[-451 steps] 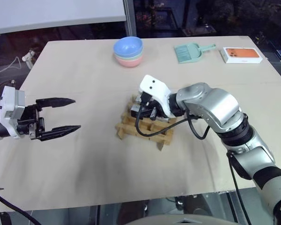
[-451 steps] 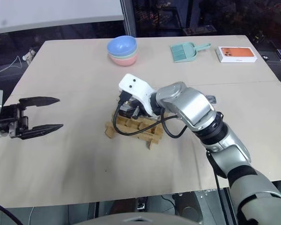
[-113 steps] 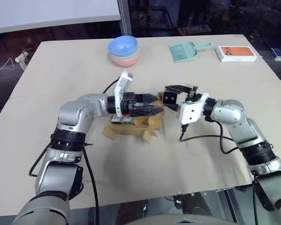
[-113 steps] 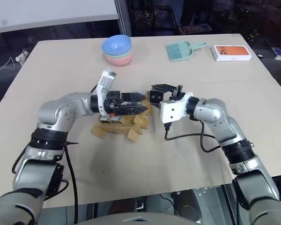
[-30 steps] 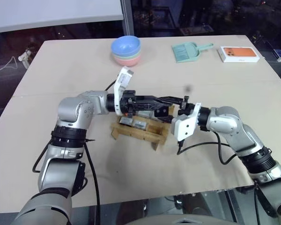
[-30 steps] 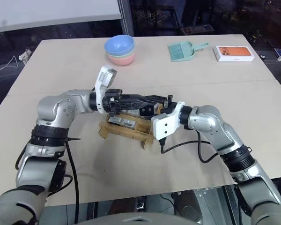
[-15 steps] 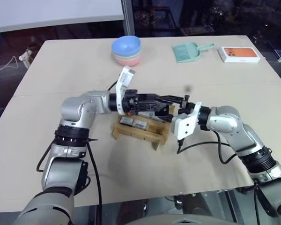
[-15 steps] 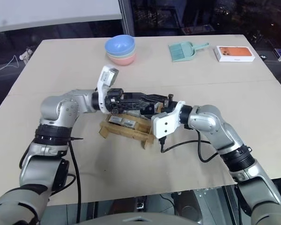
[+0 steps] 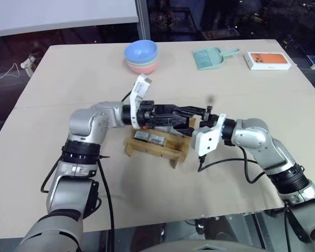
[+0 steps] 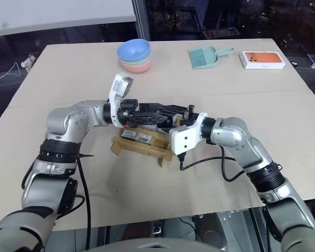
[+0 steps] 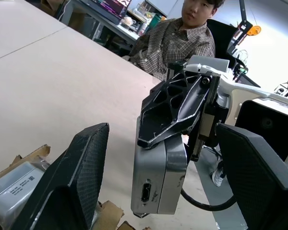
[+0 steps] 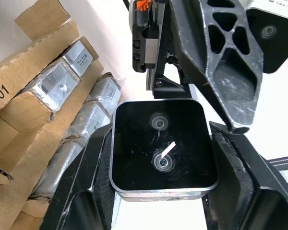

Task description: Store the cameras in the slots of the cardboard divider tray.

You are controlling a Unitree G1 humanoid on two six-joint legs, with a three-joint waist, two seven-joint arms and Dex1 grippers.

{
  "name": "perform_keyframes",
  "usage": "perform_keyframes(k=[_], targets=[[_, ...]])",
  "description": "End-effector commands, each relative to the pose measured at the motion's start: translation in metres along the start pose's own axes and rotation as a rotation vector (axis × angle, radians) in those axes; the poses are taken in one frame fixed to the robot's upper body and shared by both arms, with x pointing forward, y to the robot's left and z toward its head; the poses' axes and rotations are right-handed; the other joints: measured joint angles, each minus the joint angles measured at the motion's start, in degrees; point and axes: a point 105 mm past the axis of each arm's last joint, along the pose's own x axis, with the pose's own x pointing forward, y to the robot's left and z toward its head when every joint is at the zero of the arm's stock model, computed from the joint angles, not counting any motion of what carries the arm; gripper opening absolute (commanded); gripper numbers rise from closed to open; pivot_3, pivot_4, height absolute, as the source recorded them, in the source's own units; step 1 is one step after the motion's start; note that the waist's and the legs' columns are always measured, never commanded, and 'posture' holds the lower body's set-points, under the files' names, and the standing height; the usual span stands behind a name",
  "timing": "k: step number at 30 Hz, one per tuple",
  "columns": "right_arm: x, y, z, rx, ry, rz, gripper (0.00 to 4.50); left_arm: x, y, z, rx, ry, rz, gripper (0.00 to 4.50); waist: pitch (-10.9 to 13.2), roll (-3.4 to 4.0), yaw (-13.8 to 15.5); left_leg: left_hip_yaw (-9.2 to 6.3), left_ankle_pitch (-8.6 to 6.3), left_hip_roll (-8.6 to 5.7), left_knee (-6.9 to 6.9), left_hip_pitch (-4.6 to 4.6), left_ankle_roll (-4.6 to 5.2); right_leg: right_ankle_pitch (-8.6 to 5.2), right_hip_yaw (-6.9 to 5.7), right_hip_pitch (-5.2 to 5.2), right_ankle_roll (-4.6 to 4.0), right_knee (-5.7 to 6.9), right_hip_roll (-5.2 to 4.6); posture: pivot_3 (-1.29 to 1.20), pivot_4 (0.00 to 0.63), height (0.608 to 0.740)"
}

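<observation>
At centre frame, the right gripper (image 12: 161, 191) clamps a black-faced camera (image 12: 162, 149) above the cardboard divider tray (image 9: 156, 147), which already houses several silver cameras (image 9: 149, 138). The left gripper (image 11: 158, 182) faces it with jaws spread wide on either side of that camera, gripping nothing.

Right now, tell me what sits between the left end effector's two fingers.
In the left wrist view, a silver camera gripped by the right end effector sits between the open left end effector's fingers, touching neither.
</observation>
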Motion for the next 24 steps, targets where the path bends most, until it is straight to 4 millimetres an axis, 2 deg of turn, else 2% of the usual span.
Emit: perform_keyframes(k=[1, 8, 9, 11, 14, 19, 20, 24], targets=[[-0.0018, -0.0143, 0.0076, -0.043, -0.023, -0.047, 2.00, -0.0004, -0.0053, 0.0034, 0.042, 0.016, -0.013, 3.62, 0.00, 0.00, 0.00, 0.00, 0.00, 0.00, 0.00, 0.00, 0.00, 0.00, 0.00, 0.00, 0.00, 0.00, 0.00, 0.00, 0.150, 0.740], [-0.0014, -0.0142, 0.0077, -0.043, -0.024, -0.046, 2.00, -0.0001, -0.0010, 0.0035, 0.036, 0.013, 0.010, 3.62, 0.00, 0.00, 0.01, 0.00, 0.00, 0.00, 0.00, 0.00, 0.00, 0.00, 0.00, 0.00, 0.00, 0.00, 0.00, 0.00, 0.150, 0.740], [-0.0014, -0.0142, 0.0076, -0.043, -0.024, -0.046, 2.00, -0.0004, -0.0002, 0.0037, 0.027, 0.008, 0.013, 3.06, 0.00, 0.00, 0.01, 0.00, 0.00, 0.00, 0.00, 0.00, 0.00, 0.00, 0.00, 0.00, 0.00, 0.00, 0.00, 0.00, 0.150, 0.740], [-0.0016, -0.0141, 0.0073, -0.043, -0.022, -0.046, 2.00, -0.0011, -0.0008, 0.0035, 0.019, 0.008, 0.005, 2.47, 0.00, 0.00, 0.01, 0.00, 0.00, 0.00, 0.00, 0.00, 0.00, 0.00, 0.00, 0.00, 0.00, 0.00, 0.00, 0.00, 0.150, 0.740], [-0.0016, -0.0142, 0.0068, -0.041, -0.020, -0.048, 2.00, -0.0018, 0.0010, 0.0014, 0.029, 0.021, 0.020, 1.12, 0.00, 0.00, 0.00, 0.00, 0.00, 0.00, 0.00, 0.00, 0.00, 0.00, 0.00, 0.00, 0.00, 0.00, 0.00, 0.00, 0.150, 0.740], [-0.0024, -0.0159, 0.0047, -0.026, -0.004, -0.066, 2.00, -0.0011, 0.0004, -0.0003, 0.026, 0.033, 0.016, 1.12, 0.00, 0.00, 0.00, 0.00, 0.00, 0.00, 0.00, -0.01, 0.00, 0.00, 0.00, 0.00, 0.00, 0.00, 0.00, 0.00, 0.150, 0.740], [-0.0027, -0.0164, 0.0039, -0.023, 0.003, -0.070, 2.50, -0.0010, 0.0004, -0.0005, 0.027, 0.036, 0.017, 1.09, 0.00, 0.00, 0.00, 0.00, 0.00, 0.00, 0.00, -0.01, 0.01, 0.00, 0.00, 0.00, 0.00, 0.00, 0.00, 0.00, 0.150, 0.740], [-0.0032, -0.0191, 0.0037, -0.008, 0.017, -0.089, 3.96, -0.0007, 0.0001, -0.0007, 0.024, 0.034, 0.016, 1.08, 0.00, 0.00, 0.01, 0.00, 0.00, 0.00, 0.00, -0.01, 0.00, 0.00, 0.00, 0.00, 0.00, 0.00, 0.00, 0.00, 0.150, 0.740]])
